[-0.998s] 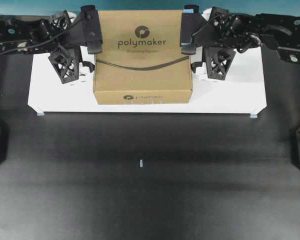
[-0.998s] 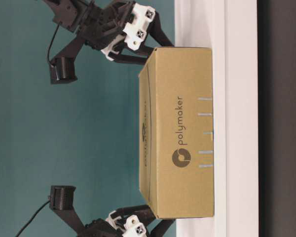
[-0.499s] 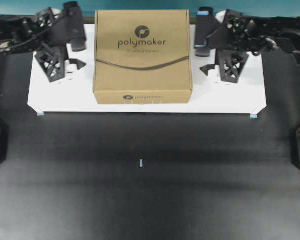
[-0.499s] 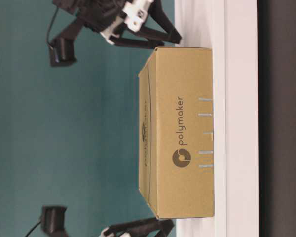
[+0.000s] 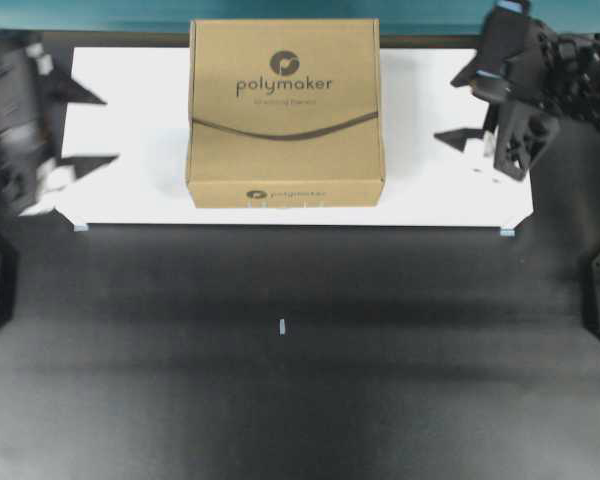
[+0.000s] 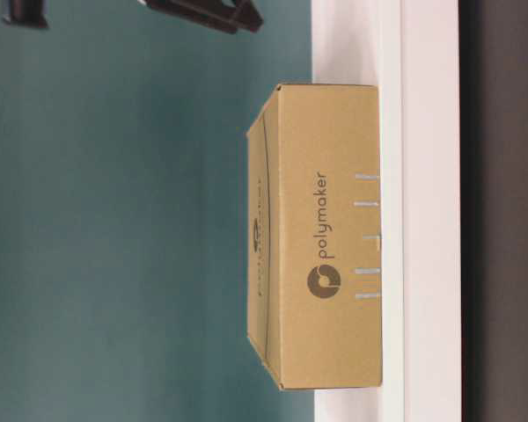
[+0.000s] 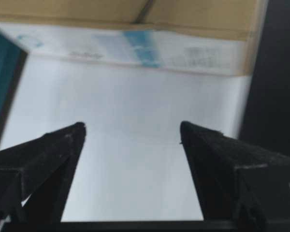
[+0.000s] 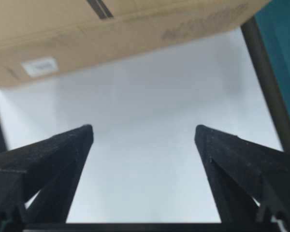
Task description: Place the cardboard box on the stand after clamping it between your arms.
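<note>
Two arms flank the scene in the overhead view, each well apart from the cardboard box (image 5: 285, 110). At the far left of the frame the left gripper (image 5: 75, 128) is blurred over the left end of the stand (image 5: 440, 200); in the left wrist view its two black fingers (image 7: 53, 159) stand wide apart with only white platform between them and the box side beyond. In the upper middle of the overhead frame the box sits flat on the stand, logo side up, its rear edge near the stand's back edge. At the upper right the right gripper (image 5: 465, 105) hangs over the stand's right end, spread wide and holding nothing. In the table-level view the box (image 6: 326, 237) rests flush on the white platform (image 6: 422, 211).
</note>
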`<move>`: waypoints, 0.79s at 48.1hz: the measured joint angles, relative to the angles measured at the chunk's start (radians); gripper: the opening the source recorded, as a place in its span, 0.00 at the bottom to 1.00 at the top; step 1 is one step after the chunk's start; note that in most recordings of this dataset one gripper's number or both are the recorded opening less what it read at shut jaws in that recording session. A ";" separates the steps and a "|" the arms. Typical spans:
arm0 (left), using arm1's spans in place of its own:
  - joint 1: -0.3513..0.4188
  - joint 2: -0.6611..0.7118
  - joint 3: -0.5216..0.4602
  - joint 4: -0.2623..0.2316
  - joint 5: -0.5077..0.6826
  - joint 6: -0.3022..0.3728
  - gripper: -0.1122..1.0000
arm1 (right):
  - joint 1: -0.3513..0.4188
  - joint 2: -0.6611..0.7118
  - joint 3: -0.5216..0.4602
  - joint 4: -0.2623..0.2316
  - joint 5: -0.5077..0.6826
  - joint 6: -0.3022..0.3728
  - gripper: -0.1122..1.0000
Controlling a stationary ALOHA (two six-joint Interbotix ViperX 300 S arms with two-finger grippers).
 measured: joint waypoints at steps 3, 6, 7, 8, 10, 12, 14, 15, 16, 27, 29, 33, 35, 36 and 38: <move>-0.031 -0.071 0.011 0.000 0.020 -0.054 0.79 | 0.034 -0.028 0.018 0.002 -0.035 0.037 0.83; -0.057 -0.137 0.017 0.000 0.034 -0.109 0.79 | 0.069 -0.055 0.038 0.002 -0.069 0.075 0.83; -0.063 -0.153 0.017 0.000 0.037 -0.129 0.79 | 0.077 -0.066 0.044 0.000 -0.077 0.086 0.83; -0.072 -0.170 0.020 0.000 0.040 -0.146 0.79 | 0.084 -0.075 0.052 0.002 -0.086 0.100 0.83; -0.087 -0.198 0.023 0.000 0.043 -0.183 0.79 | 0.095 -0.097 0.067 0.002 -0.101 0.118 0.83; -0.103 -0.225 0.025 0.000 0.044 -0.222 0.79 | 0.109 -0.120 0.081 0.000 -0.110 0.140 0.83; -0.118 -0.252 0.026 0.000 0.046 -0.258 0.79 | 0.130 -0.146 0.095 0.002 -0.118 0.158 0.83; -0.127 -0.267 0.026 0.000 0.044 -0.275 0.79 | 0.152 -0.164 0.103 0.002 -0.123 0.169 0.83; -0.135 -0.278 0.026 0.000 0.044 -0.284 0.79 | 0.170 -0.178 0.109 0.002 -0.127 0.176 0.83; -0.233 -0.354 0.026 0.000 0.046 -0.322 0.79 | 0.311 -0.360 0.166 0.002 -0.173 0.299 0.83; -0.249 -0.362 0.026 0.000 0.046 -0.327 0.79 | 0.331 -0.400 0.173 0.002 -0.176 0.318 0.83; -0.285 -0.373 0.028 0.000 0.046 -0.328 0.79 | 0.357 -0.499 0.192 0.002 -0.181 0.334 0.83; -0.301 -0.376 0.026 0.000 0.046 -0.328 0.79 | 0.365 -0.543 0.202 0.002 -0.181 0.337 0.83; -0.308 -0.376 0.026 0.000 0.046 -0.328 0.79 | 0.368 -0.563 0.209 0.002 -0.181 0.339 0.83; -0.321 -0.376 0.026 0.000 0.048 -0.328 0.79 | 0.374 -0.606 0.221 0.002 -0.181 0.339 0.83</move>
